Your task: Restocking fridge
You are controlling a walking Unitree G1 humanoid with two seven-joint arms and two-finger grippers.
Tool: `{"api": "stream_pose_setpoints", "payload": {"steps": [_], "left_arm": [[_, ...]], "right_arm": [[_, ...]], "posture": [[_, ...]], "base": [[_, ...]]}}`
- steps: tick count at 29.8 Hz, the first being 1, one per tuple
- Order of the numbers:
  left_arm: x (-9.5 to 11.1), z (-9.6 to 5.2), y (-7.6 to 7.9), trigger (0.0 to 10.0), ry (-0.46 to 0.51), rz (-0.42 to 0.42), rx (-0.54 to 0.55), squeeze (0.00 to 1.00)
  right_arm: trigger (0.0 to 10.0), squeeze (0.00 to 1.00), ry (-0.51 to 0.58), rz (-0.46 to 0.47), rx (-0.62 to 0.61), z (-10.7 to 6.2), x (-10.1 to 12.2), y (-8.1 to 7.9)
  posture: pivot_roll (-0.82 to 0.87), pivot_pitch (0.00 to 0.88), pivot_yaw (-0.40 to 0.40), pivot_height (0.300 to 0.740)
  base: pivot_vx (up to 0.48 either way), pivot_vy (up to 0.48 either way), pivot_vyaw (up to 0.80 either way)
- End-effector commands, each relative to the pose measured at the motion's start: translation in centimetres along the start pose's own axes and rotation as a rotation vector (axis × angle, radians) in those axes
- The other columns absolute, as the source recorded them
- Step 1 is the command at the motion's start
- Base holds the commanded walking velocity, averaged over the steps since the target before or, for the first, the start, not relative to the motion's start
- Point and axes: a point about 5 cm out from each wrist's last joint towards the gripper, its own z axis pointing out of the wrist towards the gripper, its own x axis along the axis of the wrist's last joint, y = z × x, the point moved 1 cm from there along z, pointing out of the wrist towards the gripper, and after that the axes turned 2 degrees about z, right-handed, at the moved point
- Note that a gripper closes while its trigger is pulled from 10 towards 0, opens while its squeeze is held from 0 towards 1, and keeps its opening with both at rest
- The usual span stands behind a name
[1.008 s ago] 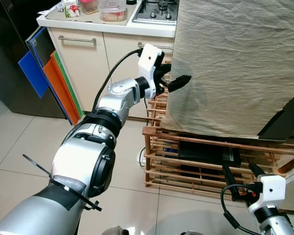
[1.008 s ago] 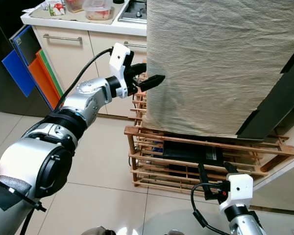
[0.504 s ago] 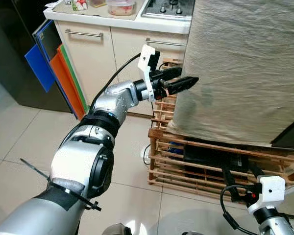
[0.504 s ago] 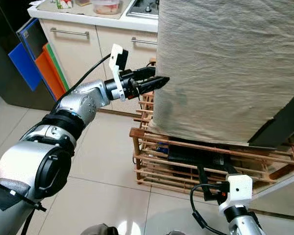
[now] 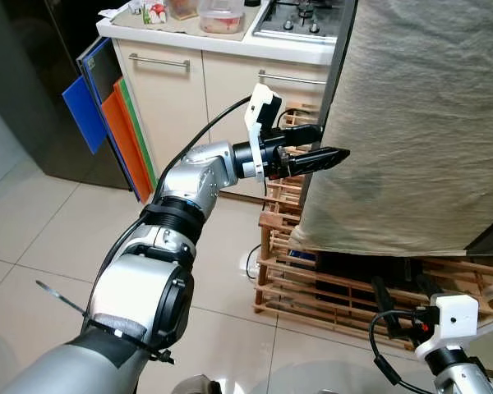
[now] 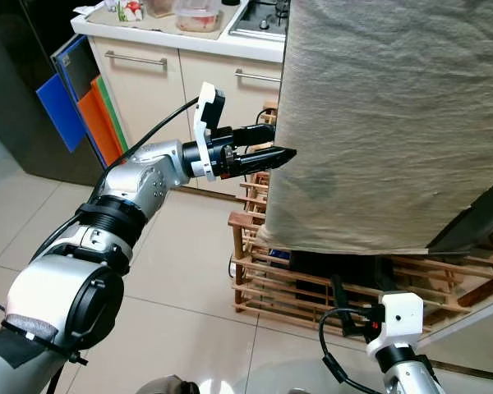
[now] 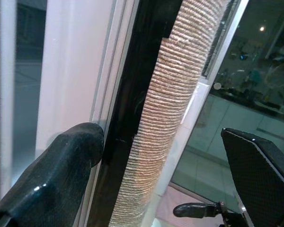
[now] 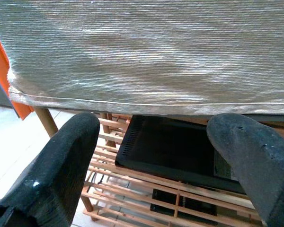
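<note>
Fingers of the left gripper, open and now above the cloth-draped edge of the table they only neared a second ago, are passing over it, while the open right gripper waits by the wooden rack.

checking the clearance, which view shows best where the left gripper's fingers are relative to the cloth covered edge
The left wrist view: open fingers are clear of the cloth-covered edge. The eye views show the left gripper there, side-on.
</note>
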Motion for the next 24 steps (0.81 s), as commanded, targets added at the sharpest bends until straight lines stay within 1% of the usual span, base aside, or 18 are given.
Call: {"api": "stream_pose_setpoints", "payload": {"steps": [1,7,10,12,14,15,18,19,20,21,24], "left_arm": [[0.6,0.6,0.6,10.0,0.023,0.019,-0.035,0.0],[0.3,0.8,1.4,10.0,0.039,0.002,-0.065,0.0],[-0.2,1.0,2.1,10.0,0.036,-0.004,-0.078,0.0],[-0.6,1.1,2.4,10.0,0.031,-0.012,-0.08,0.0],[-0.7,1.1,2.5,10.0,0.03,-0.016,-0.08,0.0],[-0.8,1.1,2.8,10.0,0.031,-0.023,-0.081,0.0],[-0.9,1.1,3.1,10.0,0.034,-0.03,-0.089,0.0],[-0.8,1.1,3.3,10.0,0.039,-0.035,-0.096,0.0],[-0.8,1.1,3.9,10.0,0.045,-0.039,-0.109,0.0],[-0.8,1.1,3.9,10.0,0.045,-0.039,-0.109,0.0],[-1.0,0.8,4.2,10.0,0.044,-0.048,-0.099,0.0]], "right_arm": [[10.0,0.0,0.002,-0.007,0.004,0.0,0.3,0.2],[10.0,0.0,-0.003,-0.012,-0.005,0.0,0.3,0.3],[10.0,0.0,0.008,-0.026,-0.059,-0.2,0.4,0.6],[10.0,0.0,0.022,-0.065,-0.141,-0.5,0.7,1.1],[10.0,0.0,0.026,-0.076,-0.157,-0.5,0.8,1.2],[10.0,0.0,0.026,-0.078,-0.211,-0.8,0.8,1.4],[10.0,0.0,0.023,-0.099,-0.251,-1.0,0.8,1.6],[10.0,0.0,0.02,-0.104,-0.277,-1.1,0.8,1.7],[10.0,0.0,0.01,-0.123,-0.338,-1.4,0.8,1.9],[10.0,0.0,0.01,-0.123,-0.338,-1.4,0.8,1.9],[10.0,0.0,0.002,-0.138,-0.392,-1.6,0.8,2.0]], "posture": [[-0.16,0.051,0.035,0.74],[-0.16,0.054,0.032,0.74],[-0.16,0.056,0.031,0.74],[-0.16,0.057,0.031,0.74],[-0.16,0.057,0.031,0.74],[-0.16,0.057,0.032,0.74],[-0.16,0.057,0.033,0.74],[-0.15,0.057,0.034,0.74],[-0.15,0.057,0.035,0.74],[-0.15,0.057,0.035,0.74],[-0.15,0.058,0.034,0.74]], "base": [[0.0,0.0,0.0],[0.0,0.0,0.0],[0.0,0.0,0.0],[0.0,0.0,0.0],[0.0,0.0,0.0],[0.0,0.0,0.0],[0.0,0.0,0.0],[0.0,0.0,0.0],[0.0,0.0,0.0],[0.0,0.0,0.0],[0.0,0.0,0.0]]}}
